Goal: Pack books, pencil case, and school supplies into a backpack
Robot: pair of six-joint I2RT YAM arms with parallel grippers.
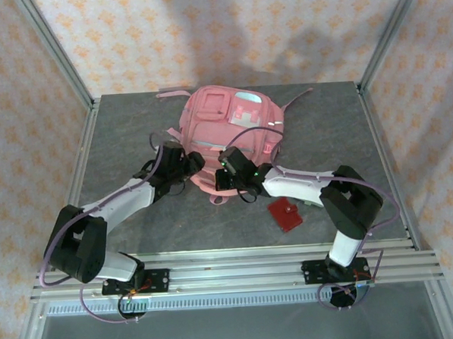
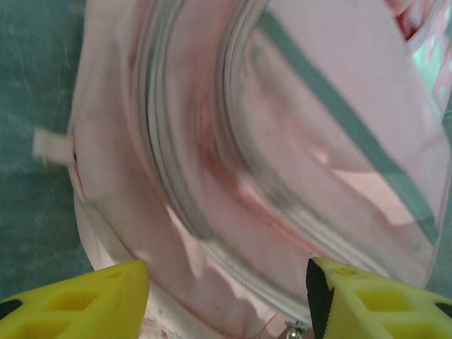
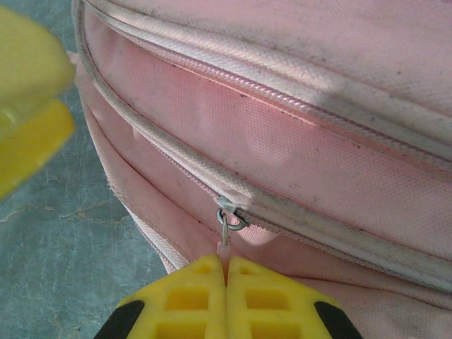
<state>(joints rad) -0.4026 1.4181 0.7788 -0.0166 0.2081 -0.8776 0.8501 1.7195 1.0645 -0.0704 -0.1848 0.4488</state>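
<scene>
1. A grey table (image 1: pixel 119 145), edged by metal rails and backed by patterned walls, fills the overhead view.
2. The pink backpack (image 1: pixel 228 128) lies flat at the middle of the table, toward the far side. Its front pockets face up and its straps trail out behind it.
3. The left arm (image 1: pixel 114 202) and the right arm (image 1: pixel 303 184) reach in from the near edge and meet at the near end of the backpack.
4. The left gripper (image 2: pixel 226 279) hovers over the bag's curved zip seams. Its yellow fingers (image 2: pixel 85 300) are spread wide with nothing between them.
5. The right gripper (image 3: pixel 226 275) sits at the bag's lower edge. Its yellow fingers are pressed together, pinching the thin zipper pull (image 3: pixel 224 241), which hangs from a small metal slider.
6. A red square pad (image 1: pixel 286 213) lies on the table just beside the right arm, near the backpack but apart from it.
</scene>
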